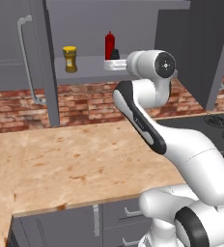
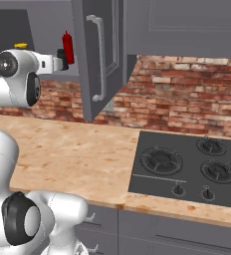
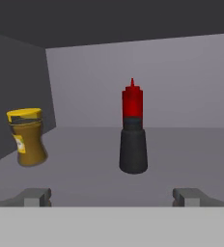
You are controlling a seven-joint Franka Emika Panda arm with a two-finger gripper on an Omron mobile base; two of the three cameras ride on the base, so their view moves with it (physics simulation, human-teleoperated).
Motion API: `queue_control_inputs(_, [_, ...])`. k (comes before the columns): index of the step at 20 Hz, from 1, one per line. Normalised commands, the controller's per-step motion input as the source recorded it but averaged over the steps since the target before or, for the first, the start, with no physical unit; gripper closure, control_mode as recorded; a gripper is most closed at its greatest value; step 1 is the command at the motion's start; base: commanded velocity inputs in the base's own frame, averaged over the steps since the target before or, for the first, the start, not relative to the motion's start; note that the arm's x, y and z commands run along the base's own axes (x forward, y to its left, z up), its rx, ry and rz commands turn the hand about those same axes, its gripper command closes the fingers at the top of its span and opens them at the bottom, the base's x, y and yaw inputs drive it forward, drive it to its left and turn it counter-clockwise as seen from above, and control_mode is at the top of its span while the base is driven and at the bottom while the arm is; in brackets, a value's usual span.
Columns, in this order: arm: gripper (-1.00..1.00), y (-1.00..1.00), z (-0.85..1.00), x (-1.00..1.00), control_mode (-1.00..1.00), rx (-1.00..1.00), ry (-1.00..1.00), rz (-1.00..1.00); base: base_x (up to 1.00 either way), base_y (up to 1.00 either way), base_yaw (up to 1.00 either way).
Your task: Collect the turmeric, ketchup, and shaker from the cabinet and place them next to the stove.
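the shaker (image 3: 133, 152) is the first target by the look of it: in the hand view it stands upright on the cabinet (image 3: 85, 159) shelf, centred between the two finger tips (image 3: 35, 196) of the gripper (image 3: 113, 197), which is spread wide and holds nothing. the tips are at the shelf's front edge, with the shaker a little beyond them and not touched. directly behind the shaker, nearly in line with it, stands the ketchup (image 3: 132, 100), its red top rising above the black one. off to the left, well apart from both, is the turmeric (image 3: 28, 137), which looks tilted, though the hand's own roll may account for that.

judged from this, the step in hand is the approach for the first pick; nothing has been moved yet, and the stove (image 2: 187, 167) lies off to the right on the counter. the next move calls for a straight advance until the fingers flank the shaker, stopping short of the ketchup so the bottle behind is not pushed over.
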Motion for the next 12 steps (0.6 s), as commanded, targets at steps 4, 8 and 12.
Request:
queue_control_inputs(4, [-1.00,0.00,0.00,0.03,-1.00,0.00,0.00,0.00,0.00,0.00,0.00])
queue_control_inputs(8, [-1.00,0.00,0.00,0.00,-1.00,0.00,0.00,0.00,0.00,0.00,0.00])
queue_control_inputs(12, [-1.00,0.00,0.00,0.06,-1.00,0.00,0.00,0.00,0.00,0.00,0.00])
